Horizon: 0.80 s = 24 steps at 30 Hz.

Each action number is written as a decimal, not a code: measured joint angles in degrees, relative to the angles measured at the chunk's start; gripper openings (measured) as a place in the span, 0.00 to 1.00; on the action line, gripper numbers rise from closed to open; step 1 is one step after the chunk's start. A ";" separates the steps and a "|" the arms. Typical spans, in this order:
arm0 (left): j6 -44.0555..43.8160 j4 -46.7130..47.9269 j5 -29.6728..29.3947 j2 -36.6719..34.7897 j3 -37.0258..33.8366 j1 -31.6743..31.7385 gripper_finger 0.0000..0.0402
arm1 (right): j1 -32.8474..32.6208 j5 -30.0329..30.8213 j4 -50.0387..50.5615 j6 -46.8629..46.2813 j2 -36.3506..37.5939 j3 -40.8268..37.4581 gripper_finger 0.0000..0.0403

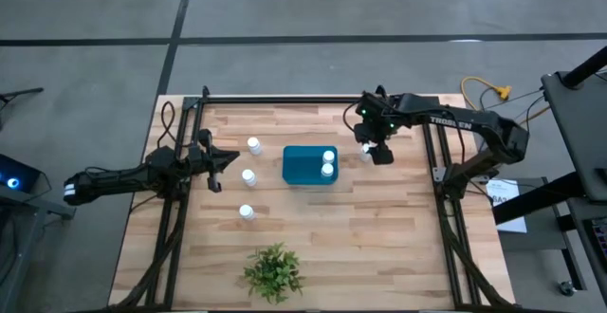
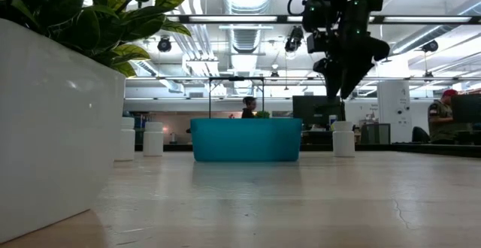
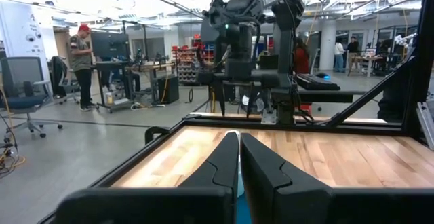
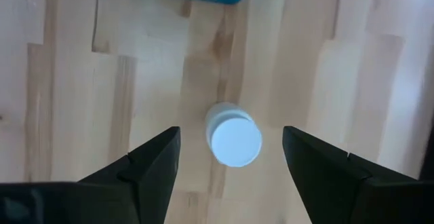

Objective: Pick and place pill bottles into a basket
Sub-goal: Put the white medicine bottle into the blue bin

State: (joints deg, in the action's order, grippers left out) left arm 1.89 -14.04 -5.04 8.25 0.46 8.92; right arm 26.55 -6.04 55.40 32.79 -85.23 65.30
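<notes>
The small teal-blue rectangular plastic basket (image 1: 305,165) sat near the middle of the pale wooden plank table (image 1: 379,237), its long axis running from the left arm's side to the right arm's. Two small white cylindrical pill bottles (image 1: 328,164) already stood inside it, at its right end. Three more white bottles (image 1: 248,176) stood upright in a loose line to the basket's left, well apart from it. One further capped white bottle (image 4: 233,136) stood just right of the basket, its long axis vertical and its round cap facing straight up.

The right gripper (image 4: 230,157) hung directly over that bottle with its fingers spread wide, one on either side and touching nothing. The left gripper (image 3: 239,161) waited beyond the three bottles on the basket's left, its fingers pressed together on nothing.

The bottle looked light, rigid and smooth, so it would probably tip or slip easily; taking it squarely across the round body below the cap seemed the safest hold.
</notes>
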 joint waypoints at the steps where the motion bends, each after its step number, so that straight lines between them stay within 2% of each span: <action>1: 0.00 -0.06 0.00 -0.02 0.01 -0.01 0.00 | 0.00 -0.01 0.00 0.01 -0.33 -0.19 0.62; 15: 0.00 -0.03 0.02 -0.06 0.01 -0.01 0.00 | 0.29 0.01 -3.34 1.72 -3.45 -4.73 0.61; 24: 0.00 -0.03 0.02 -0.06 0.00 0.01 0.00 | 2.99 0.04 -5.21 2.37 -3.78 -5.14 0.61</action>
State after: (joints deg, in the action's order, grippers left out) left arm 1.89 -14.07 -5.02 8.19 0.47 8.92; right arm 29.54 -6.00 50.19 35.16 -89.01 60.16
